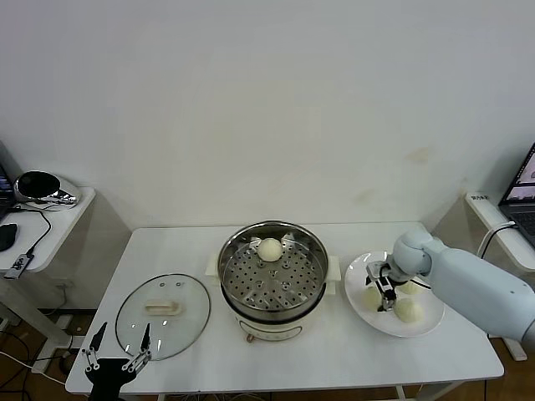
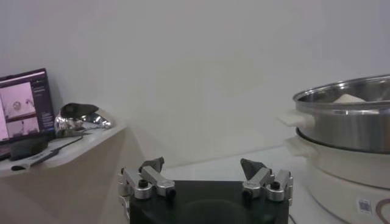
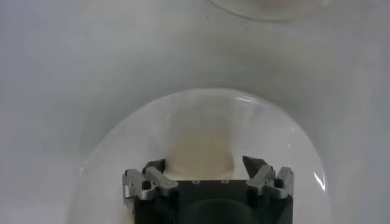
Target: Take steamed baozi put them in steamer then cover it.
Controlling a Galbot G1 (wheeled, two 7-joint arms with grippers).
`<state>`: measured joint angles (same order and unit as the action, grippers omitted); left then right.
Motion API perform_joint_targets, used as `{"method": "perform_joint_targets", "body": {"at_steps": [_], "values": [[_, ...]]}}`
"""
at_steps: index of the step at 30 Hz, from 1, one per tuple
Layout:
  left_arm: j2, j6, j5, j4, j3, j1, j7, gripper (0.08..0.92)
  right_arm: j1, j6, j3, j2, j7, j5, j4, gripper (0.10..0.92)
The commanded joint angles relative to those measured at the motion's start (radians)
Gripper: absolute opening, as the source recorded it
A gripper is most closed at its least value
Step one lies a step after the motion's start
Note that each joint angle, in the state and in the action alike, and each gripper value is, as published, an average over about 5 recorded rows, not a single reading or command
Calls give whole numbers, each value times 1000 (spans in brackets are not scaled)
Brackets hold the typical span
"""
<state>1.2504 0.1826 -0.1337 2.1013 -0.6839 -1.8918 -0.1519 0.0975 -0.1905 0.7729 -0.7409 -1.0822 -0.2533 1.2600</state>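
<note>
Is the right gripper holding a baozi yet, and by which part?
Not yet. The right gripper straddles a baozi on the plate, fingers beside its flanks.

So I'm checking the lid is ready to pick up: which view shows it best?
The head view: the whole lid lies flat on the table, left of the steamer, handle up, just ahead of the open left gripper. Neither wrist view shows the lid.

A lab-like room: bare white wall (image 1: 267, 100), white table (image 1: 167, 251), side desks with laptops (image 1: 522, 196).
</note>
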Motion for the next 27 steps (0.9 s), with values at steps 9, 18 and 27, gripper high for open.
{"method": "perform_joint_targets", "body": {"at_steps": [9,18,27], "values": [[0,1,1,8,-2,-4,0,823,-101,-6,46,29,-40,51,29,517],[-11,0,-3,10,4,4,3,823,-492,-85,261,113,-69,270,184,505],[-31,-2,-16,3,13,35,5,823,-926,-200,506,-24,-30,574,283,526]]}}
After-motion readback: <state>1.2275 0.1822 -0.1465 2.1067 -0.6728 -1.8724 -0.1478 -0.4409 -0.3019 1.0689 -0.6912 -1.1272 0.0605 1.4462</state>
